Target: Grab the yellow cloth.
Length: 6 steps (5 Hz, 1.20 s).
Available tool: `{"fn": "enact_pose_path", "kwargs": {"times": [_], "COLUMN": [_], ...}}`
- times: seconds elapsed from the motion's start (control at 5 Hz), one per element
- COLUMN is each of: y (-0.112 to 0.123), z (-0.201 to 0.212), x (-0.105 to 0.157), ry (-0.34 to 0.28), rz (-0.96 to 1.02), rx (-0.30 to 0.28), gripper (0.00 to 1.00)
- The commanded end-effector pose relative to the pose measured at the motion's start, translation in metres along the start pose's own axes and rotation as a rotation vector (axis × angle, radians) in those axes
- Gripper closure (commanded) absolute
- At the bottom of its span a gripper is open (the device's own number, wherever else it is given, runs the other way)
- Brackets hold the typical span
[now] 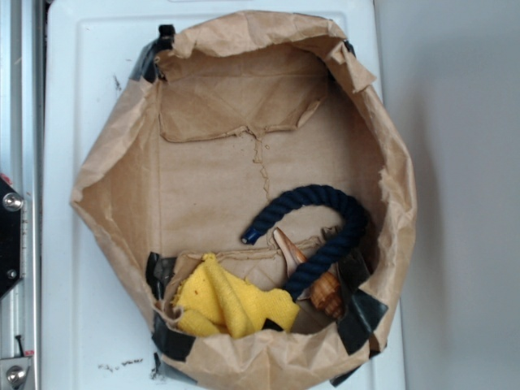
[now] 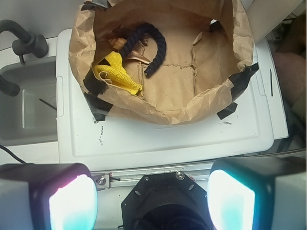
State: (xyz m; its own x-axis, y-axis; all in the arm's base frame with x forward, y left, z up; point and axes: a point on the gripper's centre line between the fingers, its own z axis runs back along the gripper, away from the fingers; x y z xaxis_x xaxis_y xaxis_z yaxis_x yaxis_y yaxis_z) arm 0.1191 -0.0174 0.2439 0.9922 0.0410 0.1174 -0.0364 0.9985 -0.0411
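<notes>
The yellow cloth (image 1: 227,305) lies crumpled at the bottom of the brown paper bag (image 1: 106,171), near its lower left wall; in the wrist view the yellow cloth (image 2: 117,73) sits at the bag's left side. A dark navy rope (image 1: 321,227) curves beside it to the right. My gripper (image 2: 152,201) shows only in the wrist view, held high and well back from the bag (image 2: 168,103), over the robot's base. Its two fingers (image 2: 72,203) stand wide apart with nothing between them. The exterior view does not show the gripper.
The bag rests on a white plastic board (image 1: 73,325) and has black tape (image 1: 361,317) on its rim. A brown shell-like object (image 1: 327,294) lies under the rope. A grey sink with a black tap (image 2: 29,45) sits left of the board. A metal rail (image 1: 20,97) runs along the left.
</notes>
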Motion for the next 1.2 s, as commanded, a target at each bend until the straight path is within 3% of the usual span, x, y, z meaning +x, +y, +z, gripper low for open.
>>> {"fn": "enact_pose_path", "kwargs": {"times": [0.0,0.2,0.4,0.6,0.8,1.0], "y": [0.000,-0.019,-0.024,-0.013,0.010,0.036], "z": [0.000,-0.004,-0.004,-0.025,-0.066,-0.097], "x": [0.000,0.038,0.088,0.119,0.122,0.117], "ry": [0.000,0.024,0.057,0.055,0.056,0.046], "rz": [0.000,0.077,0.209,0.361,0.468,0.578], "rx": [0.000,-0.003,-0.053,-0.071,-0.022,-0.041], "gripper": [0.00,0.00,0.00,0.00,0.00,0.00]}}
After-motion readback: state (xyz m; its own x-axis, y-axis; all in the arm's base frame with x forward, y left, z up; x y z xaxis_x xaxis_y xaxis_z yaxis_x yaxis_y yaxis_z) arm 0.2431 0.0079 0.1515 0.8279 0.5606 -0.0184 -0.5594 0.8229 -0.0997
